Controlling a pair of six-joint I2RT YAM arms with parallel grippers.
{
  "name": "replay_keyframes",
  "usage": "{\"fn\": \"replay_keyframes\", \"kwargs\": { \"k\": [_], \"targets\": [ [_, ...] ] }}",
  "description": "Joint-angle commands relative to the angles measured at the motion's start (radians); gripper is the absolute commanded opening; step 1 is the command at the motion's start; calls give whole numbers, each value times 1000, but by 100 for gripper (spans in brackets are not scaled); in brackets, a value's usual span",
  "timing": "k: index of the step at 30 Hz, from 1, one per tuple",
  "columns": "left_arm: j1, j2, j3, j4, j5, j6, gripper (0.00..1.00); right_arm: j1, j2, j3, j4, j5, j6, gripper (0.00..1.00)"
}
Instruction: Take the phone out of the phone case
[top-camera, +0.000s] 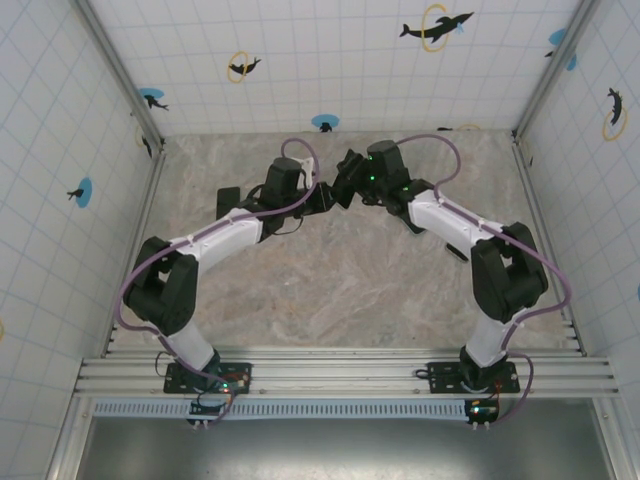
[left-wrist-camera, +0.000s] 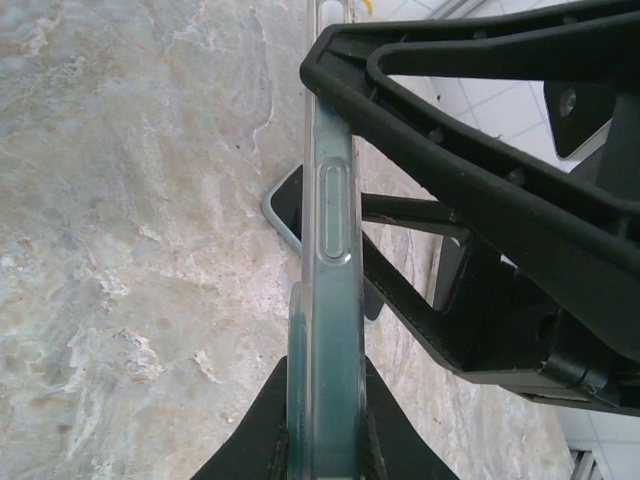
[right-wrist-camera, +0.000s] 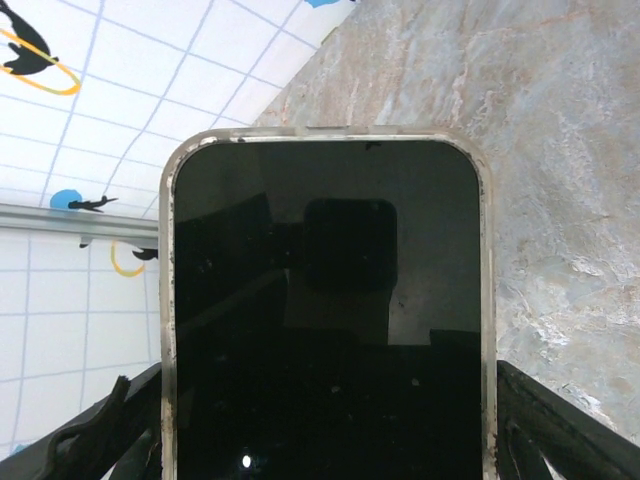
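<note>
Where the two arms met, the phone (right-wrist-camera: 325, 300) showed as a dark, glossy slab with rounded corners. Its black screen was speckled with dust and threw back dim reflections, and the phone case (right-wrist-camera: 167, 330) ran around it as a thin, clear rim, slightly cloudy and scuffed. In the left wrist view the case's edge appeared side-on: a translucent blue-green strip of plastic with a long oval button bump (left-wrist-camera: 332, 212) moulded into it. The right gripper (right-wrist-camera: 325, 440) grasped the cased phone across its width. One black finger (right-wrist-camera: 120, 432) stood at each long side, the jaws were spread wide, and the screen faced that gripper's wrist camera with the phone's far end pointing away from it. The left gripper (left-wrist-camera: 325, 435) sat just beside the right gripper, clenched tight on the case, its matte black fingertips (left-wrist-camera: 255, 455) pinching the clear strip from either side. The phone sat inside the case, held in the air between the right gripper's fingers, and the table (top-camera: 330, 290) — a smooth, grey-beige marbled surface — lay below the right gripper. Beyond the right gripper stood white tiled walls (top-camera: 300, 60) dotted with dolphin stickers.
</note>
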Motion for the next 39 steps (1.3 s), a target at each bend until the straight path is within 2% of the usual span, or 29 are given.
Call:
{"fn": "replay_keyframes", "kwargs": {
  "k": [1, 4, 8, 13, 17, 22, 28, 35, 39],
  "targets": [
    [9, -50, 55, -40, 66, 84, 6, -5, -89, -40, 85, -43, -101, 83],
    [35, -74, 49, -45, 99, 74, 6, -33, -123, -89, 149, -91, -122, 86],
    [76, -106, 56, -62, 204, 58, 5, -75, -175, -158, 212, -161, -157, 87],
    [104, -151, 59, -88, 310, 43, 5, -117, -224, -273, 401, -299, -153, 85],
    [144, -186, 32, -21, 360, -85, 5, -157, -246, -387, 591, -394, -54, 80],
    [146, -222, -31, 123, 411, -281, 5, -159, -242, -463, 863, -471, 90, 75],
    [147, -240, -35, 170, 455, -392, 5, -160, -198, -504, 1149, -520, 232, 70],
    [146, -259, -52, 265, 531, -509, 5, -157, -149, -476, 1181, -551, 271, 56],
    [147, -278, -42, 210, 557, -497, 5, -157, -120, -443, 1202, -559, 295, 47]
  ]
}}
